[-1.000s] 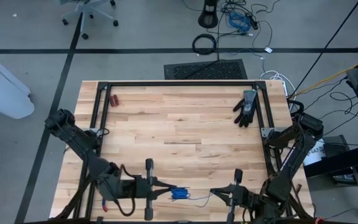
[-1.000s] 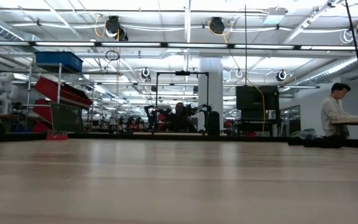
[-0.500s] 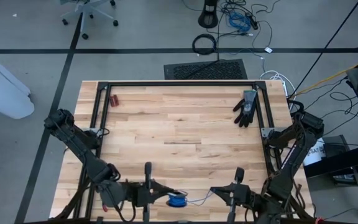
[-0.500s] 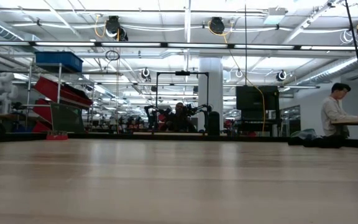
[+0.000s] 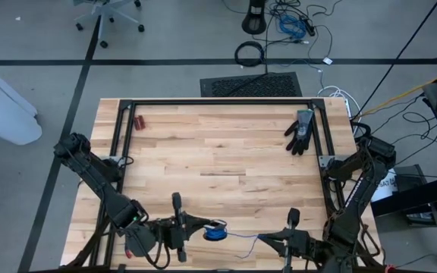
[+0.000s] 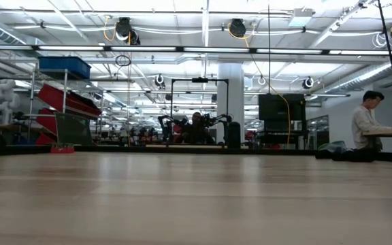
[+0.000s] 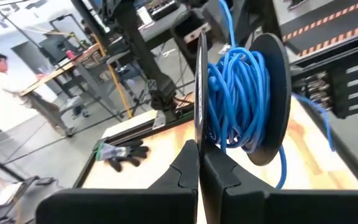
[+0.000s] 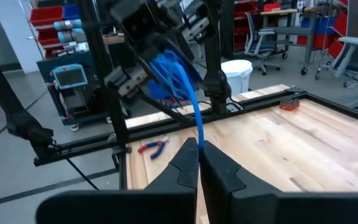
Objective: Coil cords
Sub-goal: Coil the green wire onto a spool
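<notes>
A bright blue cord (image 7: pixel 235 93) is wound on a black spool (image 5: pixel 215 231) near the table's near edge, left of the middle. My left gripper (image 5: pixel 202 226) is shut on the spool, reaching in from the left. A short free run of the cord (image 5: pixel 241 236) leads right to my right gripper (image 5: pixel 262 241), which is shut on it. In the right wrist view the cord rises from my right gripper (image 8: pixel 197 149) to the spool (image 8: pixel 169 68). The low view shows neither gripper. My left gripper pinches the rim of one thin black flange (image 7: pixel 197 127) of the spool between its two fingers. The fingers lie about level and come from the table's left. The spool stands off the fingertips, clear of the table, with the wound cord beside the held flange. My right gripper pinches the cord's free run (image 8: pixel 197 134) between its two fingers, which lie about level and come from the table's right. The cord leaves the fingertips and runs to the spool in a slight bow, clear of the table.
A black glove (image 5: pixel 300 130) lies at the far right of the wooden table (image 5: pixel 218 152). A small red tool (image 5: pixel 139 121) lies at the far left. Black frame rails (image 5: pixel 218 102) border the table. Red-handled pliers (image 8: pixel 154 147) lie by the left rail.
My left gripper has rolled and tipped down a little near the table's near edge. The spool has turned with it and now shows as a ring from above. My right gripper has kept its hold on the cord.
</notes>
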You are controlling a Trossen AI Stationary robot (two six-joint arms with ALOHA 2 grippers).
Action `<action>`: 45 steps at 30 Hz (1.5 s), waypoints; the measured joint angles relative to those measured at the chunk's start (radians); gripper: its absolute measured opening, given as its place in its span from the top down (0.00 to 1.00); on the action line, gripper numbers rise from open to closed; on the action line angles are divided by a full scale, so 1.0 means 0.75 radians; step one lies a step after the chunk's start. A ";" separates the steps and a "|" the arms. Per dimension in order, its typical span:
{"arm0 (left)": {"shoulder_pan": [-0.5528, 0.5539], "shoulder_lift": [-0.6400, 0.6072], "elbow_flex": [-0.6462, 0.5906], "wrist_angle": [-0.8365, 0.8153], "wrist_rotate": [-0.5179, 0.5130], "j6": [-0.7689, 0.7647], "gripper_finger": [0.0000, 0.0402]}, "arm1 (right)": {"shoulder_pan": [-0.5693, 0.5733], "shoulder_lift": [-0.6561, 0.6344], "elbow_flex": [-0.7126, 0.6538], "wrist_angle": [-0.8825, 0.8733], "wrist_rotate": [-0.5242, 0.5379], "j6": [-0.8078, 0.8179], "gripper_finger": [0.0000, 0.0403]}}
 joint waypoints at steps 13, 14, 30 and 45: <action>0.012 0.046 0.000 0.003 -0.282 0.061 1.00 | -0.088 0.014 0.000 0.318 -0.042 -0.312 1.00; 0.014 0.046 0.000 0.003 -0.301 0.061 1.00 | -0.097 0.014 0.000 0.334 -0.069 -0.326 1.00; 0.105 0.116 0.000 0.058 -0.408 0.058 1.00 | -0.240 0.036 0.000 0.410 -0.262 -0.354 1.00; 0.115 0.117 0.000 0.085 -0.417 0.058 1.00 | -0.346 0.090 -0.001 0.578 -0.417 -0.441 1.00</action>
